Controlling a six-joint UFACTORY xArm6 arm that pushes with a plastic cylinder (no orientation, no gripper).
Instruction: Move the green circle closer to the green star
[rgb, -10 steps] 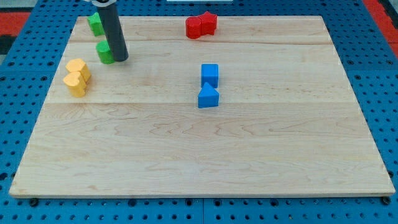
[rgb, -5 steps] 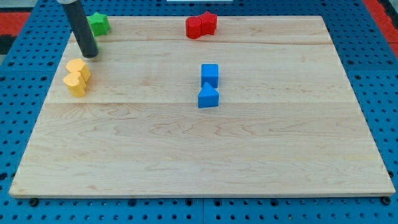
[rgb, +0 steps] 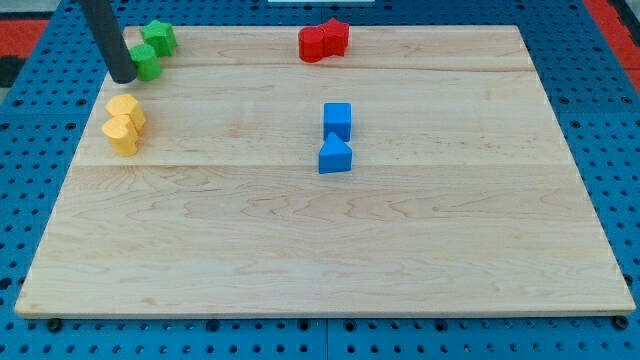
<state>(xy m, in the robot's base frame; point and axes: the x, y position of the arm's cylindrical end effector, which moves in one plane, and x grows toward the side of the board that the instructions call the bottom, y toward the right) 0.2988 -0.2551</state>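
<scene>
The green circle (rgb: 147, 62) sits near the board's top left corner, touching the green star (rgb: 158, 38), which lies just above and to its right. My tip (rgb: 122, 77) rests on the board at the circle's lower left side, against it or nearly so. The dark rod rises from there toward the view's top left and covers a little of the circle's left edge.
Two yellow blocks (rgb: 124, 123) lie close together just below my tip. Two red blocks (rgb: 323, 41) touch near the top edge. A blue cube (rgb: 337, 119) and a blue triangle (rgb: 335, 156) sit mid-board. The wooden board (rgb: 330, 250) lies on a blue pegboard.
My tip has swung from the circle's right side round to its lower left. The green circle has moved up and left, and now touches the green star.
</scene>
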